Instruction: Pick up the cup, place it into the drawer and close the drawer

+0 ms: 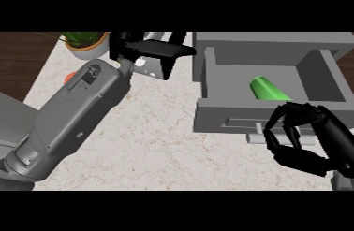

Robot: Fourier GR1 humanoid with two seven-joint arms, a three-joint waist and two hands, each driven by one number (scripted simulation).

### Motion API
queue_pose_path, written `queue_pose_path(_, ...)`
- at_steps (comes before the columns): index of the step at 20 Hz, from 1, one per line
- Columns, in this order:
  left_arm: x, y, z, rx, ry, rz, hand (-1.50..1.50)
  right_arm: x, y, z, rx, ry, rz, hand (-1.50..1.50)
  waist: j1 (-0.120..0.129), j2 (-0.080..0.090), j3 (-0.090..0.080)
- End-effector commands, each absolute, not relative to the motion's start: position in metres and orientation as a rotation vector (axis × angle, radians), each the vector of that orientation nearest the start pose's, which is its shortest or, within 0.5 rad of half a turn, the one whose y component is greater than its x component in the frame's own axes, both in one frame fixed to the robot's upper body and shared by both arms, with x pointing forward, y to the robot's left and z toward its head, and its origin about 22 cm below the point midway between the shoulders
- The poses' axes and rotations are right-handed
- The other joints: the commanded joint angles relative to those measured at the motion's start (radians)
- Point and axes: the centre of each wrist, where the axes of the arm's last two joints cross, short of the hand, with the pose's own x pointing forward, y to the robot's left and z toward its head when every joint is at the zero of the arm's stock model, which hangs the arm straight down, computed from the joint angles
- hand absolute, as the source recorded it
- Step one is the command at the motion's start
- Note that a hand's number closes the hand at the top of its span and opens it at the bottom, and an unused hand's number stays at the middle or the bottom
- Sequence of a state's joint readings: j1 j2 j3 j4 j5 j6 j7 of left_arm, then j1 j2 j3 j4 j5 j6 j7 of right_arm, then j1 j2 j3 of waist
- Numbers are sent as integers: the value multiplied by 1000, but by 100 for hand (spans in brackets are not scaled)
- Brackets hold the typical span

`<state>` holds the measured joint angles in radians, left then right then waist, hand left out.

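The green cup (268, 89) lies on its side inside the open grey drawer (207, 80), toward its right half. My right hand (313, 140) hovers over the drawer's front panel (228, 118) at the lower right, fingers loosely arched with a wide gap to the thumb and nothing between them. It is right at the pale drawer handle (256, 133). My left forearm runs diagonally up the left side, and my left hand (156, 48) rests at the top, fingers out straight, left of the drawer.
A potted plant (84, 41) stands at the back left corner. An orange object (69, 78) peeks out beside my left forearm. A black-and-white object (156, 67) sits under my left hand. Dark wooden floor borders the counter's left edge.
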<state>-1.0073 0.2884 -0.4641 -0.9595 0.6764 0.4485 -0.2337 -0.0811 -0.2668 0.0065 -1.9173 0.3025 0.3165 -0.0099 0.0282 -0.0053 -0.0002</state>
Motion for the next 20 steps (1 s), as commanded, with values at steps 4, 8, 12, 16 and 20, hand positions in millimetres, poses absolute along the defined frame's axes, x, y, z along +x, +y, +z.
queue_pose_path(4, 384, 176, 135, -151, -1908, -42, -150, 258, -247, 89, -420, -1750, 1018, 150, 10, -1, 0)
queue_pose_path(8, 378, 191, 137, -137, -1914, -37, -150, 276, -224, 57, -527, -1685, 1201, 150, 14, 5, 1)
queue_pose_path(12, 361, 229, 129, -140, -1949, -38, -150, 296, -212, 30, -624, -1627, 1302, 150, 30, 6, 1)
queue_pose_path(16, 340, 238, 114, -129, -1924, -26, -150, 334, -215, 14, -638, -1604, 1319, 150, 19, 7, 1)
queue_pose_path(20, 339, 269, 110, -104, -1913, -11, -150, 365, -204, 1, -627, -1597, 1290, 150, 9, 11, 1)
